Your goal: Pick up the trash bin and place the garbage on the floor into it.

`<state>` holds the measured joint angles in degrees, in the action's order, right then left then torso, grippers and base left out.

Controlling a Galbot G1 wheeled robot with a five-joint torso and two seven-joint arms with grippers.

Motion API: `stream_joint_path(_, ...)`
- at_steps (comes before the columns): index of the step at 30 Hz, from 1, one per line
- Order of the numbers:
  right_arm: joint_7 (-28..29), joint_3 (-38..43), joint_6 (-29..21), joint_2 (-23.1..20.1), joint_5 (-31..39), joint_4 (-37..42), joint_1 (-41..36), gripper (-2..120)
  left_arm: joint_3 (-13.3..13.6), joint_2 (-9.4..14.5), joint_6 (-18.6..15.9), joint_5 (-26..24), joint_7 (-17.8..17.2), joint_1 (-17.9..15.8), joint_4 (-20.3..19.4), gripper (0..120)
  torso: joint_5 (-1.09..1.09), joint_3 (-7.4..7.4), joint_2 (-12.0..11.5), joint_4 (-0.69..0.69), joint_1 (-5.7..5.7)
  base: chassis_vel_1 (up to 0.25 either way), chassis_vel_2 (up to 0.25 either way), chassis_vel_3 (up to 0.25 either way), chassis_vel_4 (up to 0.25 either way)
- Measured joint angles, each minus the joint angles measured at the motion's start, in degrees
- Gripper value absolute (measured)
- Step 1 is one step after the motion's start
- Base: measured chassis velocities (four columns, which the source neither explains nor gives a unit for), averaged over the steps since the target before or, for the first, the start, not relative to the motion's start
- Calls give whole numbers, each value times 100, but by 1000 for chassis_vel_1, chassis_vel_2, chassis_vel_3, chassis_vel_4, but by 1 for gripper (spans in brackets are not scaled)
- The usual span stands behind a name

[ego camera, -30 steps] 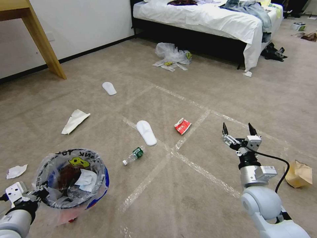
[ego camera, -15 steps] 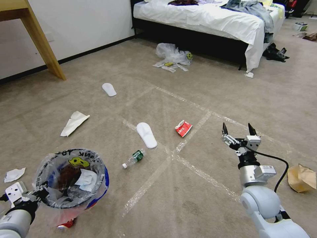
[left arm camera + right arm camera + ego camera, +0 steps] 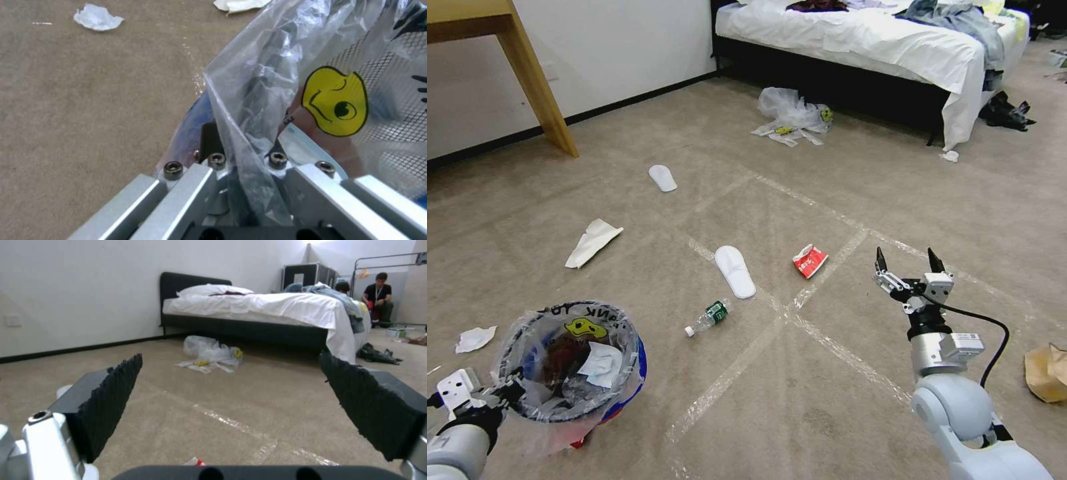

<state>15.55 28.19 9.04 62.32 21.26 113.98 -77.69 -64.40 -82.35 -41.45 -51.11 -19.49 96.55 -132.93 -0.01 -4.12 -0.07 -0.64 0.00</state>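
Meanwhile, the whole head view has shifted since a second ago: bed, table leg and litter have slid rightward together, so the camera is judged to have turned or driven, not the things. The trash bin (image 3: 570,363) is held at near left, off the floor (image 3: 840,200), by the left gripper (image 3: 497,393), which is clenched on the rim and the clear liner bag (image 3: 249,110). The right gripper (image 3: 910,263) is held out at near right with jaws spread wide and nothing between them. Litter lies well apart: a white slipper (image 3: 735,271) and small bottle (image 3: 707,317) at centre, a crumpled red packet (image 3: 810,260) just right of them, a second slipper (image 3: 663,178) and white paper (image 3: 594,242) farther left, plastic bags (image 3: 794,113) by the bed (image 3: 880,47). Turning is judged to bring the central litter nearer the open arm; nothing is yet approached. The brown paper bag (image 3: 1047,373) is cut off at the right edge; the bin's contents are hard to make out beyond crumpled paper.
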Motion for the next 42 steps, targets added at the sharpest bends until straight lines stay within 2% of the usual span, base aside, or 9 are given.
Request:
stream_joint_path(10, 1, 9, 8, 8, -13, -3, -38, 100, 1, -17, -11, 0, 6, 27, -12, 1, 2, 0, 2, -3, 0, 0, 0, 0, 0)
stream_joint_path(22, -1, 32, 39, 21, -36, -20, -57, 100, 16, -21, 39, 90, 9, 37, -9, 1, 2, -1, 5, 2, 0, 12, 10, 13, 11)
stream_joint_path(26, -18, 46, 51, 16, -60, -61, -49, 100, 19, -8, 53, 133, 22, 10, 5, 1, 1, -1, 6, -4, 0, 0, 0, 0, 0)
stream_joint_path(32, -32, 31, 49, 30, -117, -103, 2, 100, -1, 3, 53, 132, 24, 8, 16, 1, 1, 0, 8, -1, -1, 0, 0, 0, 0)
stream_joint_path(42, -33, -1, 48, 50, -129, -151, 43, 100, -12, 22, 53, 122, 27, -8, 48, 1, 1, -1, 8, -1, 0, -110, 123, 111, -100)
